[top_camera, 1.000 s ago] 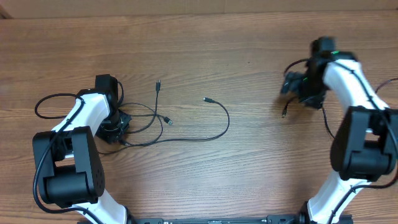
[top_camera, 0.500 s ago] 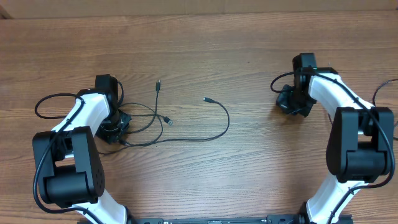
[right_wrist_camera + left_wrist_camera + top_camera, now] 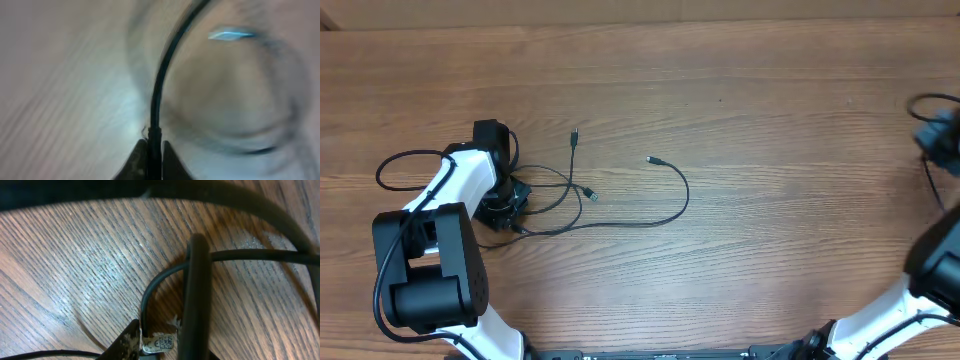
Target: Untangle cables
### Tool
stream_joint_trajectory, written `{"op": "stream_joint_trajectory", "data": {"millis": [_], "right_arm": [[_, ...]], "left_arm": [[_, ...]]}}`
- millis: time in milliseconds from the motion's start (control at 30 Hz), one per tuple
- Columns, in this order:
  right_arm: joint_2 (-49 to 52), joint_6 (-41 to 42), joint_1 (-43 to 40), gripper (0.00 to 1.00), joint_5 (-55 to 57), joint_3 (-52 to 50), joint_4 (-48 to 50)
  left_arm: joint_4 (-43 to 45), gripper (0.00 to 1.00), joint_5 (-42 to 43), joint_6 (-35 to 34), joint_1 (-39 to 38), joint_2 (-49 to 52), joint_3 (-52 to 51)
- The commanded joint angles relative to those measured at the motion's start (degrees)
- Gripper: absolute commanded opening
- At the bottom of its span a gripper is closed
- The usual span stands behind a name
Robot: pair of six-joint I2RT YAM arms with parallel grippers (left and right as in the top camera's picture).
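Thin black cables (image 3: 620, 222) lie in loose loops left of the table's middle, their small plug ends (image 3: 653, 160) spread out. At the loops' left end my left gripper (image 3: 506, 207) is down on them. In the left wrist view that gripper (image 3: 159, 342) is shut on a cable at its white printed label (image 3: 161, 343), and more cables (image 3: 240, 255) cross above it. My right gripper (image 3: 938, 135) is blurred at the far right edge. In its wrist view the right gripper (image 3: 154, 146) is shut on another black cable (image 3: 162, 75) that curves up and away.
The brown wooden table (image 3: 760, 230) fills the view. The left arm's own thicker wire (image 3: 395, 170) loops out at the far left. The white right arm (image 3: 920, 290) rises from the lower right corner.
The right gripper closed on a cable at the middle right of the table and swung fast to the far right edge with it. The left arm and the loops stayed still.
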Motion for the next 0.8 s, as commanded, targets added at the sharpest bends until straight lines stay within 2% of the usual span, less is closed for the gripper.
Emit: {"op": "stream_joint_trajectory", "data": {"millis": [0, 33, 200, 300, 467, 600, 667, 733, 767], "right_arm": [[0.7, -1.3, -5.6, 0.8, 0.5, 0.0, 0.8], [0.7, -1.4, -7.1, 1.0, -2.1, 0.0, 0.9], [-0.7, -1.8, -11.3, 1.0, -18.1, 2.4, -0.5], [-2.9, -1.8, -10.5, 1.0, -24.7, 4.3, -0.6], [-7.4, -1.7, -3.9, 1.0, -30.0, 4.6, -0.5], [-8.2, -1.5, 4.4, 1.0, -30.0, 4.6, -2.4], [-8.2, -1.5, 8.8, 1.0, -30.0, 4.6, -3.4], [-8.2, -1.3, 12.8, 1.0, -30.2, 4.6, -4.0], [-8.2, -1.3, 15.1, 1.0, -30.6, 4.6, -4.4]], "left_arm": [[-0.3, 0.19, 6.9, 4.2, -0.9, 2.4, -1.4], [-0.3, 0.05, 9.0, 7.1, -0.9, 2.4, -1.4], [2.1, 0.04, 20.8, 26.5, -0.9, 1.8, -0.5], [-0.3, 0.05, 26.4, 30.7, -0.8, 0.3, 2.6], [-3.2, 0.2, 36.2, 36.8, -1.9, -3.7, 8.0], [-3.8, 0.5, 41.8, 41.4, -6.1, -7.6, 10.7], [-3.9, 0.6, 42.9, 44.2, -9.2, -9.3, 11.4], [-4.3, 0.66, 42.8, 47.6, -12.5, -10.8, 12.3], [-4.7, 0.75, 41.7, 49.0, -14.0, -11.6, 13.0]]}}
